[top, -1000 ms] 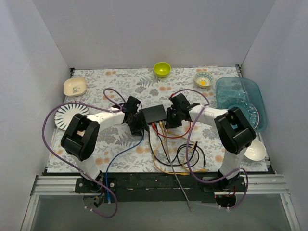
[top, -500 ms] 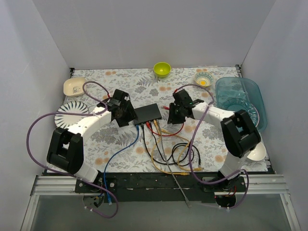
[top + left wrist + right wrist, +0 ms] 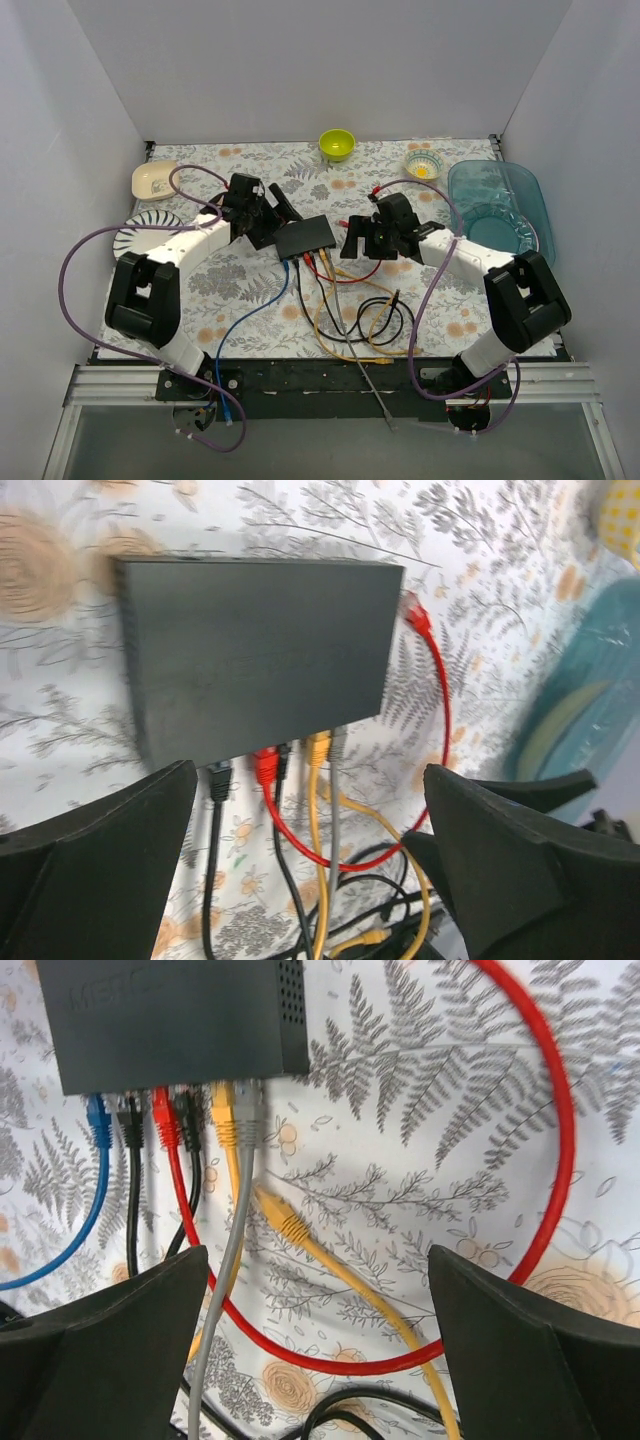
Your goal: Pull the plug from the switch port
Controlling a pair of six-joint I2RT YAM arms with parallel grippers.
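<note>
Jaws on both my grippers are standing wide apart, pinching nothing. I am hanging the left gripper (image 3: pixel 308 770) over the network switch (image 3: pixel 255 655) from its upper-left corner. The right gripper (image 3: pixel 318 1252) is hovering just to the switch's right, above the cables. I judge this placing is giving each wrist camera a clear look at the port row before either one commits.

The task's plug is sitting somewhere in that row on the switch's near face. I am counting a blue plug (image 3: pixel 96 1118), a red plug (image 3: pixel 163 1118), a yellow plug (image 3: pixel 222 1110) and a grey plug (image 3: pixel 248 1110), with black ones between. Which of them is meant, I cannot tell. A loose yellow connector (image 3: pixel 283 1222) is lying free on the tablecloth (image 3: pixel 250 290), and a loose red connector (image 3: pixel 415 610) is resting beside the switch's far right corner.

The switch is showing as a flat, matt, dark box with crisp edges and a fine vent grille on one side. The cables are looking round, smooth and springy, looping over a thin cloth printed with ferns and orange flowers.
</note>
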